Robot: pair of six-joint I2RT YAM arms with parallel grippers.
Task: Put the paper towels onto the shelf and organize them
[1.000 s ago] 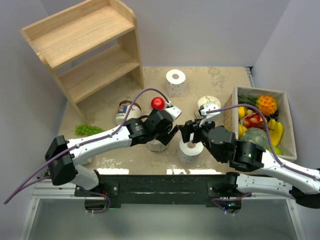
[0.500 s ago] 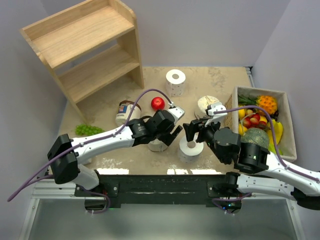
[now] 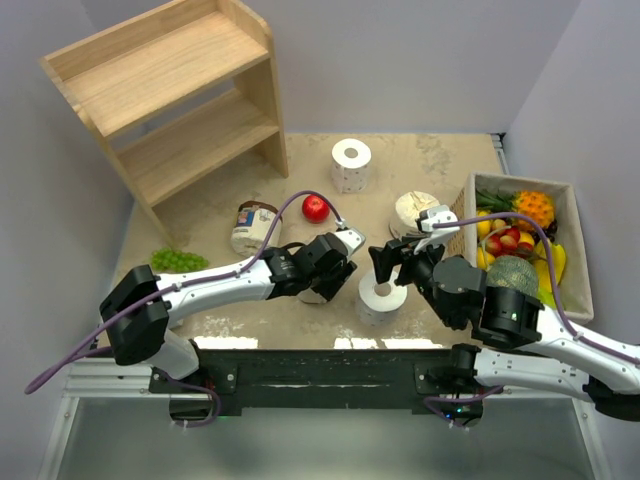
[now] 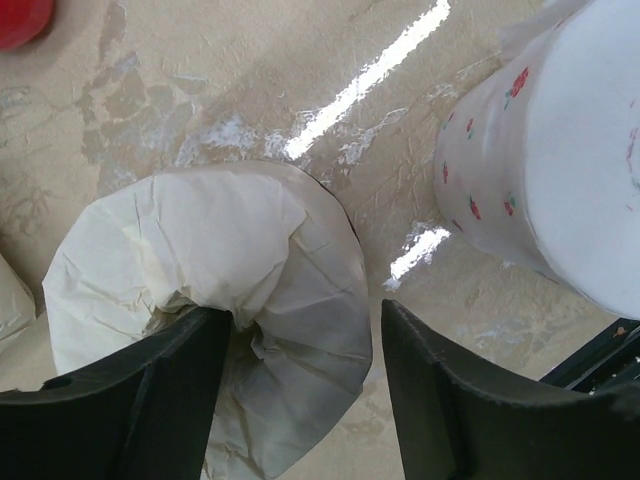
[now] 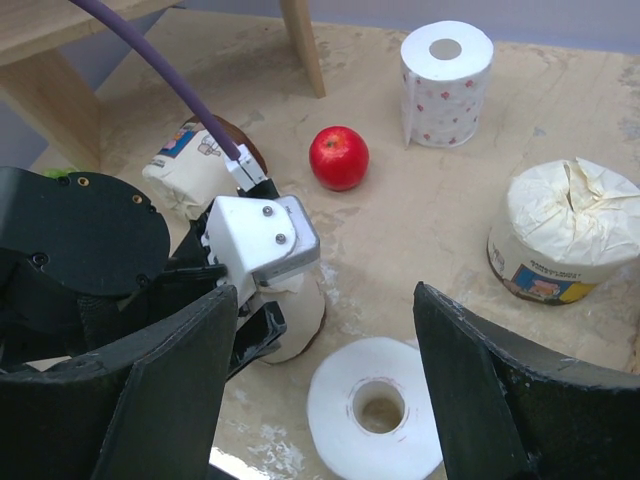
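Note:
The wooden shelf stands at the far left. My left gripper is open and straddles one side of an upright cream-wrapped roll. Its left finger is against the wrapper and its right finger stands apart from it. My right gripper is open and empty above a bare white roll that stands upright next to that wrapped roll. Another white roll stands far centre. A wrapped roll lies on its side near the shelf. Another wrapped roll stands by the fruit box.
A red apple lies just beyond my left gripper. Green grapes lie at the left by the shelf foot. A box of fruit stands at the right edge. Both arms crowd the near middle of the table.
My left gripper has moved down and nearer, and now straddles one side of the wrapped roll. My right gripper has shifted a little to the right above the white roll.

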